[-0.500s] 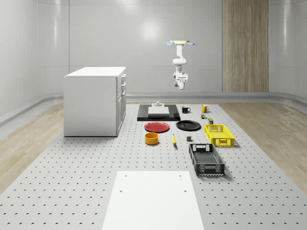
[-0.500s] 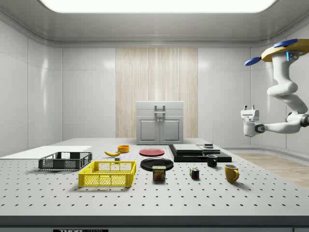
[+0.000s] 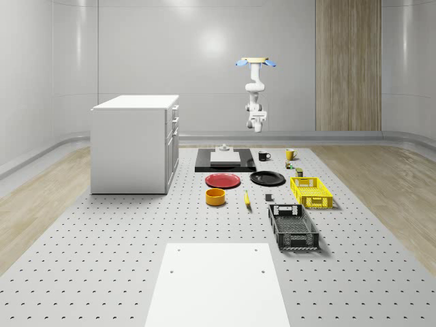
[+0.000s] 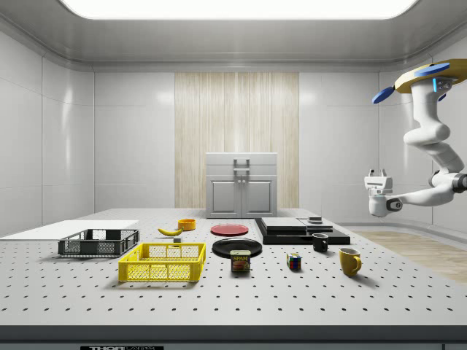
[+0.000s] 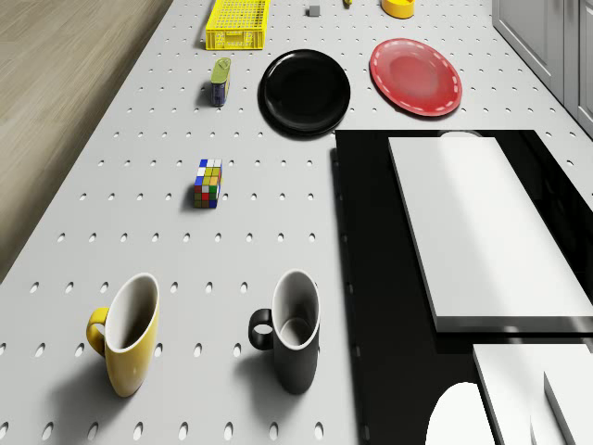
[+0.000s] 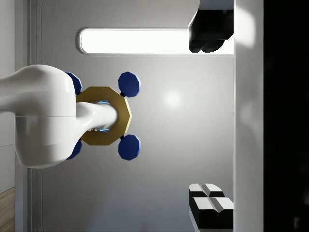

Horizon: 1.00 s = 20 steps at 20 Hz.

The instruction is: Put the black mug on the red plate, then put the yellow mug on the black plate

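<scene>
Two mugs stand upright on the grey perforated table (image 3: pixel 102 272): one glossy black mug (image 5: pixel 293 340) and one yellow mug (image 5: pixel 128 332), near each other but apart, both with their handles on the same side. The black mug sits just beside the edge of the flat black slab (image 5: pixel 371 278), which carries a white rectangular block (image 5: pixel 473 232).

There are two plates: one round red plate (image 5: pixel 416 76) and one round black plate (image 5: pixel 305 90), lying side by side without touching, well apart from the mugs. Both plates are bare.

There are two mesh crates, one yellow plastic (image 3: pixel 311 191) and one black (image 3: pixel 293 226), plus one multicoloured puzzle cube (image 5: pixel 208 183), one small tin can (image 5: pixel 220 81), one yellow bowl (image 3: pixel 216 196), one banana (image 4: pixel 170 231), one white cabinet (image 3: pixel 135 143) and one flat white sheet (image 3: pixel 218 283).

Bare table lies between the mugs and the plates, with the cube off to one side of it.

The drone (image 4: pixel 427 74) hovers high beyond the table's far end in the whole-scene view, at the side view's right. Its white arm hangs down and bends, with the gripper (image 4: pixel 376 175) pointing up, well above and apart from the mugs. In the wrist view the two dark fingertips (image 6: pixel 208 205) stand wide apart with nothing between them.
</scene>
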Available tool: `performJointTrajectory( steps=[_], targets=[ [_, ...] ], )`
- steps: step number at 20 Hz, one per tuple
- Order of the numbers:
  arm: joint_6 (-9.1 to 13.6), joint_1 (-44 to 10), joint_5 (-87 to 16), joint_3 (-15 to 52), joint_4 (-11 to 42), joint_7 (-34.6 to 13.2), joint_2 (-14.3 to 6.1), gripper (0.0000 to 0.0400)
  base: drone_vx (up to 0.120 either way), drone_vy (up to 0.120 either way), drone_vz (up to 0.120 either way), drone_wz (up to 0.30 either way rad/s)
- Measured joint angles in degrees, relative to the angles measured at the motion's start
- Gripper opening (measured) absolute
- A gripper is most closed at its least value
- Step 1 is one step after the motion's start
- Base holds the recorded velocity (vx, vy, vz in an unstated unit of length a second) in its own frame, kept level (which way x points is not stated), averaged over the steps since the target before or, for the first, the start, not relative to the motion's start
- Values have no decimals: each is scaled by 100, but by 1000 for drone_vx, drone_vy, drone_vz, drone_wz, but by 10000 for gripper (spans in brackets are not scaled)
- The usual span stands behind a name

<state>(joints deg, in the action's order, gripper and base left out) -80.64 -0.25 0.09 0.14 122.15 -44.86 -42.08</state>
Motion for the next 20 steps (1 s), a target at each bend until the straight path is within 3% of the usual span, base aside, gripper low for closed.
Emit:
performJointTrajectory(
  steps=[3, 7, 20],
  targets=[
    [133, -4, 2, 3, -236, 2, 90, 400, 13, 0, 0, 0],
    [225, -9, 3, 5, -412, 3, 156, 400, 120, 0, 0, 0],
    [247, -20, 5, 13, -509, 8, 174, 400, 120, 0, 0, 0]
  ],
)
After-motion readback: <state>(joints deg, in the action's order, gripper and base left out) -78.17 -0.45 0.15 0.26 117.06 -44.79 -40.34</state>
